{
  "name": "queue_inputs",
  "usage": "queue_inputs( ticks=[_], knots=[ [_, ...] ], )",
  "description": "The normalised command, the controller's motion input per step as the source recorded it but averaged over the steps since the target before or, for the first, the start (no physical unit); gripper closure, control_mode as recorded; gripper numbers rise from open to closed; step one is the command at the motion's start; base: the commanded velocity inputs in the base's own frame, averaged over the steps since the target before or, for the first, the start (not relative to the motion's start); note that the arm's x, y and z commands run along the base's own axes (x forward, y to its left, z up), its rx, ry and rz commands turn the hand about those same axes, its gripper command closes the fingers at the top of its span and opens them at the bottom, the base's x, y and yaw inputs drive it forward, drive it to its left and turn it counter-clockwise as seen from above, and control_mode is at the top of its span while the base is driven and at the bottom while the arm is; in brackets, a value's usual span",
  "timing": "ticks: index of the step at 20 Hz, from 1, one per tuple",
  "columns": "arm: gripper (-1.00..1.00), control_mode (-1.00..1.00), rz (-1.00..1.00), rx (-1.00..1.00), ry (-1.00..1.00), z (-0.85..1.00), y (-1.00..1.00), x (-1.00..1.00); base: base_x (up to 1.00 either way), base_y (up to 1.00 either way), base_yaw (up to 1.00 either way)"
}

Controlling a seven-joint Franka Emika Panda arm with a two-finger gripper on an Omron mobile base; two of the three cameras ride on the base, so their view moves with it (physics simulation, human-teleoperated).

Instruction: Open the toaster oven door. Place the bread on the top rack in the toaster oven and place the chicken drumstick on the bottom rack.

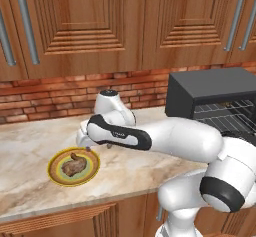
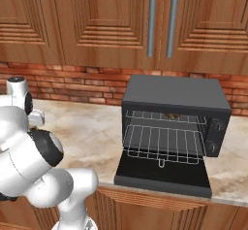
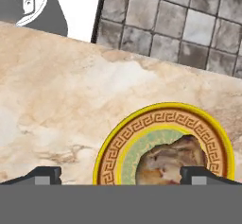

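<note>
The oven door (image 2: 162, 174) already lies flat on the desk (image 2: 92, 132), swung down on its lower hinge, so the mouth of the toaster oven (image 2: 174, 95) gapes and both wire shelves are in reach; that step looks done. Something small and brownish sits at the back of the top rack (image 2: 164, 117), which may be the bread, though it is too small to be sure. The bottom rack (image 2: 161, 144) is bare, so the job in hand is, by my reading, fetching the chicken drumstick (image 1: 73, 165). It rests on a yellow-rimmed plate (image 1: 54, 162) on the desk, well apart from the oven and off to the claw's side away from it. The arm is stretched out low across the desk so that the claw (image 1: 89, 148) hangs over the plate's far rim, pointing down, just above and slightly beyond the meat. In the hand view the two finger tips (image 3: 45, 175) stand far apart at the bottom edge with nothing between them but desk and plate: the claw is spread wide and holds nothing. From there the drumstick (image 3: 172, 161) lies below the claw and offset toward one tip, half tucked under it, with the patterned plate (image 3: 137, 133) rim curving beneath. That wide spread suits a lumpy piece of meat, but the claw would likely need to shift sideways to centre over it before coming down, or one finger may land on the meat rather than beside it.
</note>
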Motion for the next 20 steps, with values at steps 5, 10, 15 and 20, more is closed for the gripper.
queue_inputs(
  ticks=[5,10,15,20],
  knots=[
    [-1.00,-1.00,0.07,-0.04,0.00,-0.44,0.77,0.34,0.00,0.00,0.00],
    [-1.00,-1.00,0.04,-0.03,0.00,-0.59,0.19,0.39,0.00,0.00,0.00],
    [-1.00,-1.00,0.03,0.00,-0.04,-0.31,0.06,0.25,0.00,0.00,0.00],
    [-1.00,-1.00,0.02,0.00,-0.04,-0.19,0.00,0.00,0.00,0.00,0.00]
  ],
)
